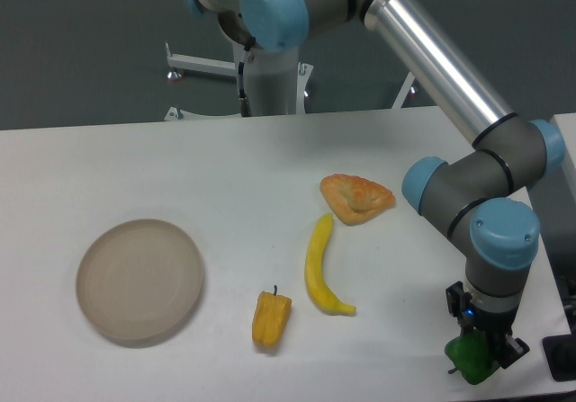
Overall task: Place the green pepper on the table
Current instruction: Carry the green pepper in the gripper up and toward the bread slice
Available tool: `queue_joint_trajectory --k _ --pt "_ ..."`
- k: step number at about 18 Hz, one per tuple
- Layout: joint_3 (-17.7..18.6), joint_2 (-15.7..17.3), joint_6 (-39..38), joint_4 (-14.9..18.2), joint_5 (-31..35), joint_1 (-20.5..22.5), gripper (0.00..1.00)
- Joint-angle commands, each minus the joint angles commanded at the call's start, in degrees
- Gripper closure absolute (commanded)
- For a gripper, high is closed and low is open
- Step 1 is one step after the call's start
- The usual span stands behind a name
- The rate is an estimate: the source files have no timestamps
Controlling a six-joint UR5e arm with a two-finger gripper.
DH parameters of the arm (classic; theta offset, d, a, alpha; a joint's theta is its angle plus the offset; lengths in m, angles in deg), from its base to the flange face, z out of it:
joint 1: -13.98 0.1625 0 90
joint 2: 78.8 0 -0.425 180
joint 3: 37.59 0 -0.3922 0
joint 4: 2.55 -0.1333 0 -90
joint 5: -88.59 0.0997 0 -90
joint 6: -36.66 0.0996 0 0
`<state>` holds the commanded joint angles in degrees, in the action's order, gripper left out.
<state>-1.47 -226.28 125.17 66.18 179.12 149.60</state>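
Note:
The green pepper (470, 359) is small, glossy and bright green, and it sits low at the front right corner of the white table (225, 168). My gripper (479, 355) points straight down over it with its fingers shut on the pepper. The pepper's underside is at or just above the tabletop; I cannot tell whether it touches. Part of the pepper is hidden behind the gripper's fingers.
A yellow-orange pepper (271, 318) lies near the front middle. A banana (319, 269) lies to its right, and a croissant (356, 197) lies beyond that. A round beige plate (139, 281) sits at the left. The table's right edge is close to the gripper.

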Motion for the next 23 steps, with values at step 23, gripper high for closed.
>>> queue_joint_trajectory --k 23 --pt "40.3 27.1 8.1 -1.1 -4.8 8.9 0.68"
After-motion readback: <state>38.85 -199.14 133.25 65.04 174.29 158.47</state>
